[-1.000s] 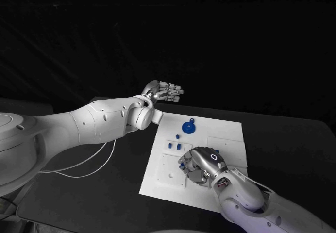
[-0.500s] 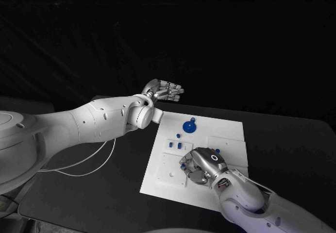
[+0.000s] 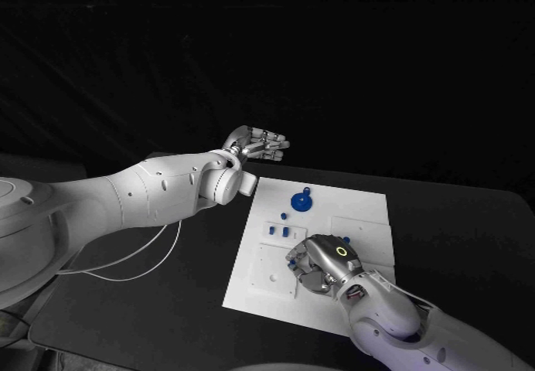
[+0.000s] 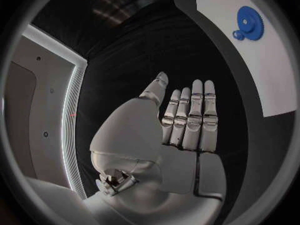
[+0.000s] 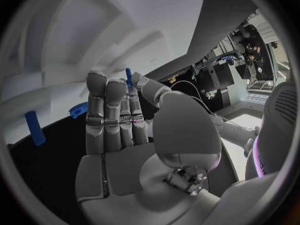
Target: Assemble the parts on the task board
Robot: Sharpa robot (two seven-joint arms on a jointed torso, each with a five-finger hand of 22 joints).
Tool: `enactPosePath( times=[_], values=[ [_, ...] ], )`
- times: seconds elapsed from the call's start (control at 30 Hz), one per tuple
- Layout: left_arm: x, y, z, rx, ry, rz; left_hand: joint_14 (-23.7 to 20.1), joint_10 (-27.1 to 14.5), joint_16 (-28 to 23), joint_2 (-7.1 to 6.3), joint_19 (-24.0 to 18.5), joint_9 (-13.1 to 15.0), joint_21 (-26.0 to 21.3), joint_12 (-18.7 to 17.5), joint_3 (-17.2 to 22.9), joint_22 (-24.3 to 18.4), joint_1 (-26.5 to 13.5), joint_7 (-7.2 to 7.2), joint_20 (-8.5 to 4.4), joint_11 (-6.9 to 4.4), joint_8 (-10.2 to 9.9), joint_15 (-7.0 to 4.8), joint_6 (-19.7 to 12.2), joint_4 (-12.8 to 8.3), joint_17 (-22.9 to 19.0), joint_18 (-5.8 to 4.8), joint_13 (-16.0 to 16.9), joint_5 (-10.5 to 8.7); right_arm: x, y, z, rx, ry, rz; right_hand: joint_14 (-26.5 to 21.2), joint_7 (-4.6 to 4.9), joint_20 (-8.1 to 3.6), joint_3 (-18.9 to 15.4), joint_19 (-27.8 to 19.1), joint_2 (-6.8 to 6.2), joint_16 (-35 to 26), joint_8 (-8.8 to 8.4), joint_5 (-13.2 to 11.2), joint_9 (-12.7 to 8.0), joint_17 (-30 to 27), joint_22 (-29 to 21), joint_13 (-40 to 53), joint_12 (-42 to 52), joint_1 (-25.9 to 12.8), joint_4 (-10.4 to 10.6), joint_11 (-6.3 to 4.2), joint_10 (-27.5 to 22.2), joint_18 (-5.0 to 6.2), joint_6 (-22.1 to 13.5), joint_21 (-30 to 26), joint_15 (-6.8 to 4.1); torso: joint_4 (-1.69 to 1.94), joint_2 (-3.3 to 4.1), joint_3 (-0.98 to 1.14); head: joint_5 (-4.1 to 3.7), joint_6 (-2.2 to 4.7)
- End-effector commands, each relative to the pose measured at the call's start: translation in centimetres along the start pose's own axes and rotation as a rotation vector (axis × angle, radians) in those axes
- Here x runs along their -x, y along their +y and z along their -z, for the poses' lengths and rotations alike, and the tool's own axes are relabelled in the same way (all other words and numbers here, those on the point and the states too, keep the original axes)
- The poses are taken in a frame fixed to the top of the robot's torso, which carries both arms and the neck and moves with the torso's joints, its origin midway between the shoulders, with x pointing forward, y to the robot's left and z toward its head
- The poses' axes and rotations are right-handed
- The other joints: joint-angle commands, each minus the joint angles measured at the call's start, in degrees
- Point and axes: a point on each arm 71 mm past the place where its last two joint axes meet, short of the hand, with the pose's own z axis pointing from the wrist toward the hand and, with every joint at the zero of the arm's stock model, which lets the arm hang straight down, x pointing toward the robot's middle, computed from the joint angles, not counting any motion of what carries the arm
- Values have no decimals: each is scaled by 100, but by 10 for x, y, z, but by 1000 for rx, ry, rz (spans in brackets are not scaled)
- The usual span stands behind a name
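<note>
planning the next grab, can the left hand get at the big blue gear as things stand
Probably yes. The left hand is open and empty, raised beyond the board's far corner. The gear lies uncovered near it, and the right hand works farther down the board.

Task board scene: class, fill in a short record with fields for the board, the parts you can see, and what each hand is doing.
board: white task board flat on the black table
parts on board: large blue gear near the far end; small blue pieces standing mid-board
left hand: raised beyond the board's far edge, fingers straight, holding nothing
right hand: over the board's near half, pinching a thin blue part at its fingertips
</note>
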Motion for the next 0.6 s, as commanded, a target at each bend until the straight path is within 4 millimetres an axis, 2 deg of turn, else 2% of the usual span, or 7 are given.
enactPosePath(
  times=[0.03,0.6],
  values=[
    [-2,-1,0,-4,5,8,-35,-46,-9,0,15,6,23,18,-22,-5,5,-10,36,-1,-9,-2,10,-3,-9,27,-4,-12,1,1,0,-1,-15,17,43,6,-48,38,233,7,-32,20,12,6,5,5,3,14,73,-6,-21,37,113,39,19,-13,1,2,-2,14,-13],
    [-4,-1,-1,-3,11,9,-45,-54,-10,-1,16,5,30,18,-24,-25,16,-8,38,2,-9,1,11,-3,-10,32,-4,-14,-3,-1,-2,-15,11,29,43,6,-48,38,233,7,-32,20,12,6,5,5,3,14,73,-6,-21,37,113,39,19,-13,4,0,-4,18,-22]
  ],
)
